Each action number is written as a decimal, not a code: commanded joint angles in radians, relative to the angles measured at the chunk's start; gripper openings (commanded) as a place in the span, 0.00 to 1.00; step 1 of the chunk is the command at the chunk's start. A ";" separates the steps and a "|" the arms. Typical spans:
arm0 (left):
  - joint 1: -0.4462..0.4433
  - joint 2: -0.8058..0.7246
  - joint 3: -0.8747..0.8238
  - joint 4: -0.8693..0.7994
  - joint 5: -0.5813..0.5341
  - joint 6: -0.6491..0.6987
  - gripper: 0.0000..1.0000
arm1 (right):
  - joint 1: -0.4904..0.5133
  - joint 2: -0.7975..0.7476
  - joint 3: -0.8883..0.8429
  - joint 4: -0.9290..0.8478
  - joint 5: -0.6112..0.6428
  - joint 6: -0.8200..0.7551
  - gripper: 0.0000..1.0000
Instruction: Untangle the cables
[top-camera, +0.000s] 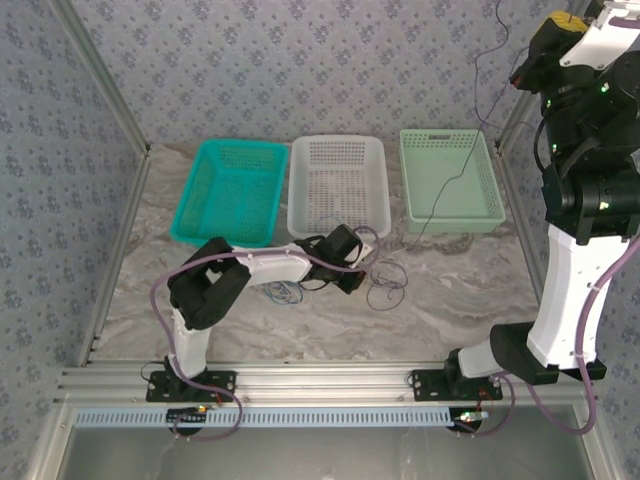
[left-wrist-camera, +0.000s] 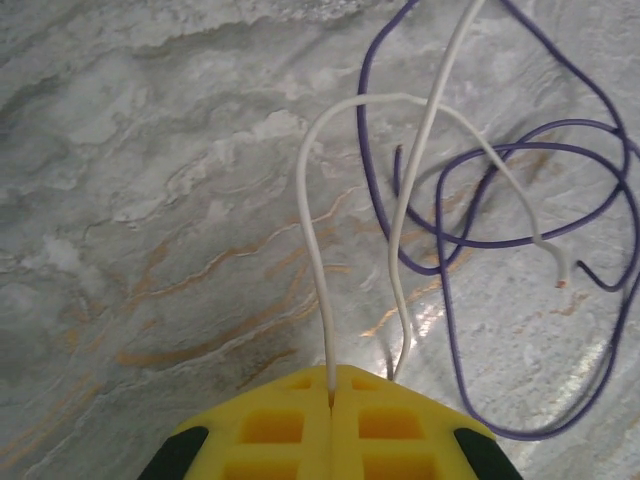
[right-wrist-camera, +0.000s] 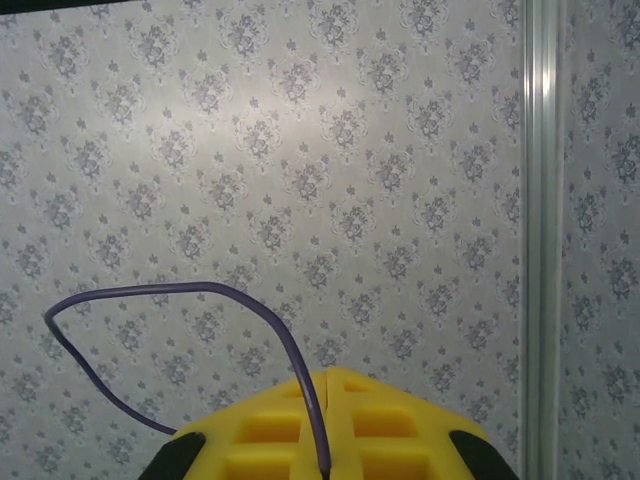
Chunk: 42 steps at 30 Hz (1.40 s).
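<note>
Found one marbled counter (top-camera: 470, 290), enclosed by patterned walls.

Counted two arms. Noted the left arm (top-camera: 250, 268) folded low and reaching across the middle of the counter. Noted the right arm (top-camera: 570, 290) standing tall at the right edge, wrist raised well above the counter.

Counted three baskets in one row at the far side, left to right: teal basket (top-camera: 190, 205), white basket (top-camera: 298, 190), pale green basket (top-camera: 495, 185).

Counted two end effectors. Found the left end effector (left-wrist-camera: 332, 385) low over the counter, just in front of the white basket, its yellow jaws pressed together on the white cable (left-wrist-camera: 315, 250). Found the right end effector (right-wrist-camera: 328, 385) high near the wall, jaws likewise clamped, pinching the raised cable (right-wrist-camera: 160, 287).

Counted at least four cable runs:
- White cable: one, rising from the left jaws, looping over the counter, one bare end lying free.
- Purple cable (left-wrist-camera: 362, 110): one, lying in several loops on the counter, crossing over and under the white cable.
- Raised cable: one, dark purplish, arching out of the right jaws and, in the top view, hanging down across the pale green basket toward the counter. Could not tell whether joined to the loops below.
- Blue cable: one, lying coiled on the counter, left of the left jaws.
</note>
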 joint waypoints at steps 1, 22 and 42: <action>0.012 0.021 0.030 -0.057 -0.057 -0.042 0.00 | -0.007 0.004 0.005 0.032 0.059 -0.054 0.00; 0.041 0.136 0.138 -0.218 -0.061 -0.092 0.00 | -0.006 -0.004 0.044 0.115 0.211 -0.112 0.00; -0.045 -0.187 -0.068 0.058 -0.187 0.010 0.55 | -0.006 -0.094 -0.058 0.076 0.038 0.048 0.00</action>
